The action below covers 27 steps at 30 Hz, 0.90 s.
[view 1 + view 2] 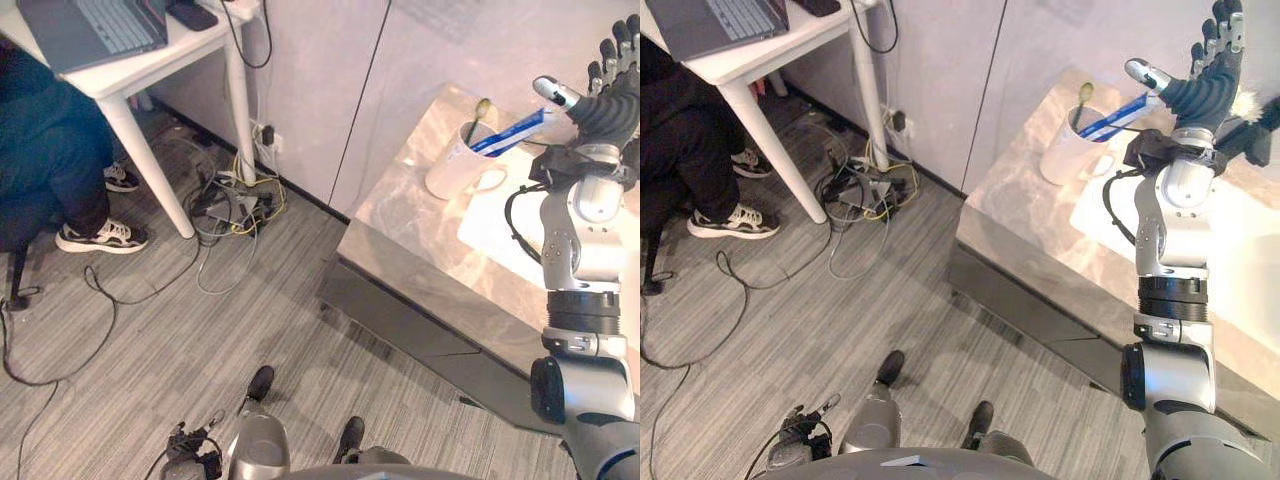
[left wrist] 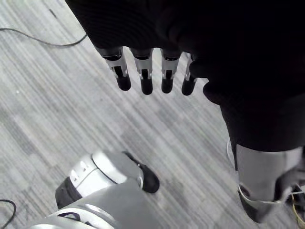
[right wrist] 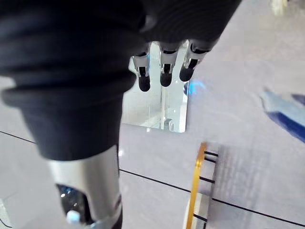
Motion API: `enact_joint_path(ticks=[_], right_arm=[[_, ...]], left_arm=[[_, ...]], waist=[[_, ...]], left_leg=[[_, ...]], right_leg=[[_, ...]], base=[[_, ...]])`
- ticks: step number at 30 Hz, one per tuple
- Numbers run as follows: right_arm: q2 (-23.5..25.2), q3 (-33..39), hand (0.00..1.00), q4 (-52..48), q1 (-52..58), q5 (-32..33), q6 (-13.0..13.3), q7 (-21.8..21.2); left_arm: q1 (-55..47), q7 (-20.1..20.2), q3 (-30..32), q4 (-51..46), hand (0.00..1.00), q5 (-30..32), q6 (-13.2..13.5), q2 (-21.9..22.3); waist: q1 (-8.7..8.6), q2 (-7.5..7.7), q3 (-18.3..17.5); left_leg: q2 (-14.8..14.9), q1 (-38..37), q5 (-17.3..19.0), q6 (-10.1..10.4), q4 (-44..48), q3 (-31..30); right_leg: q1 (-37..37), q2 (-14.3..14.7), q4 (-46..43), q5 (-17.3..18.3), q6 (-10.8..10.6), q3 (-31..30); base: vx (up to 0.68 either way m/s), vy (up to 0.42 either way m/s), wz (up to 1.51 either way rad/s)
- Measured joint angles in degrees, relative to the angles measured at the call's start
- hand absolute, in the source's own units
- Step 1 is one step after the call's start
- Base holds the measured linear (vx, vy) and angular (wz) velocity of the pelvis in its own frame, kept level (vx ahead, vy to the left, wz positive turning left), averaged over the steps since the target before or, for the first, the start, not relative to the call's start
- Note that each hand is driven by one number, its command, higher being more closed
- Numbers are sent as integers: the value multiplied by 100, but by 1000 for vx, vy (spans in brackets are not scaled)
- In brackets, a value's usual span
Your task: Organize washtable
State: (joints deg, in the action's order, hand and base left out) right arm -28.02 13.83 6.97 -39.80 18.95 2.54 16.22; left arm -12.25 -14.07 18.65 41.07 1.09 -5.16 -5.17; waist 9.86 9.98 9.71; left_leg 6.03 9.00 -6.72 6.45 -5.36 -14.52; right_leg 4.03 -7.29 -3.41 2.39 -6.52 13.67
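Observation:
The washtable [image 1: 420, 215] has a marble top and stands at the right against the wall. Near its back edge is a white mug [image 1: 455, 165] holding a blue-and-white toothpaste tube [image 1: 510, 133] and a toothbrush [image 1: 478, 110]. My right hand [image 1: 605, 100] is raised just right of the mug, above the tube's end, with its fingers [image 3: 164, 71] straight and holding nothing. A white basin [image 1: 1240, 250] lies in the top beneath that arm. My left hand [image 2: 143, 76] hangs over the floor with relaxed fingers and nothing in it.
At the upper left a white desk [image 1: 150, 70] carries a laptop [image 1: 95, 28], and a person's shoes [image 1: 100, 237] rest beside it. Cables and a power strip [image 1: 235, 205] lie by the wall. A gold rack [image 3: 196, 186] hangs on the wall.

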Motion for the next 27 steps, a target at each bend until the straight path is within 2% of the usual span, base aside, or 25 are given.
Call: enact_joint_path(ticks=[1,7,10,12,14,16,18,19,21,25,27], right_arm=[[-1,77,0,-142,133,0,86,1],[-1,497,0,-335,581,11,211,-1],[-1,1051,0,-526,1156,15,237,0],[0,1472,0,-527,1542,15,235,0],[12,1905,0,-530,1938,15,232,6],[191,2452,0,-534,2440,14,231,15],[626,3072,0,-531,3092,5,213,90],[747,3171,0,-528,3239,5,200,122],[1289,3494,0,-495,3876,0,160,185],[2008,3741,0,-437,4602,0,84,232],[2715,3724,0,-363,5168,1,47,274]], left_arm=[[-30,6,0,37,0,47,-4,-10],[-142,31,-14,206,0,46,-71,-33],[-141,73,-49,360,0,45,-87,-30],[-176,100,-47,495,0,40,-98,4],[-173,105,-30,617,0,37,-104,37],[-209,106,73,681,0,32,-116,89],[-217,106,205,846,0,35,-134,114],[-238,106,229,858,0,35,-136,129],[-283,105,305,869,0,35,-136,208],[-289,105,390,873,0,35,-144,316],[-309,90,564,834,0,32,-146,444]], waist=[[-18,-11,-79],[-139,-143,-396],[-191,-248,-585],[-309,-332,-684],[-345,-386,-742],[-451,-425,-865],[-566,-483,-981],[-618,-506,-1001],[-771,-554,-1094],[-788,-648,-1157],[-802,-666,-1194]], left_leg=[[0,-16,4,-5,-2,30],[-2,-154,3,4,0,195],[2,-213,9,6,-1,317],[13,-308,25,6,-2,486],[25,-382,54,6,-6,658],[30,-423,76,1,-40,756],[44,-523,124,-1,-58,903],[48,-545,143,3,-58,927],[51,-576,192,30,-59,990],[63,-599,242,23,-59,1120],[66,-630,255,21,-59,1141]], right_leg=[[1,-2,2,1,-1,-30],[-36,-17,9,-7,-11,-188],[-27,-20,19,-24,-29,-290],[-38,-13,73,-84,-42,-460],[-32,-13,121,-122,-46,-587],[-44,-7,198,-150,-64,-688],[-54,2,204,-152,-68,-821],[-66,2,206,-139,-70,-836],[-65,2,258,-127,-61,-895],[-28,3,285,-158,-48,-986],[-49,0,280,-159,-49,-985]], base=[[-19,12,-8],[0,4,-13],[-9,7,-22],[-20,13,-37],[-29,18,-43],[-21,15,-34],[-10,7,-31],[-9,6,-22],[-14,10,-16],[-11,8,-17],[2,1,-2]])
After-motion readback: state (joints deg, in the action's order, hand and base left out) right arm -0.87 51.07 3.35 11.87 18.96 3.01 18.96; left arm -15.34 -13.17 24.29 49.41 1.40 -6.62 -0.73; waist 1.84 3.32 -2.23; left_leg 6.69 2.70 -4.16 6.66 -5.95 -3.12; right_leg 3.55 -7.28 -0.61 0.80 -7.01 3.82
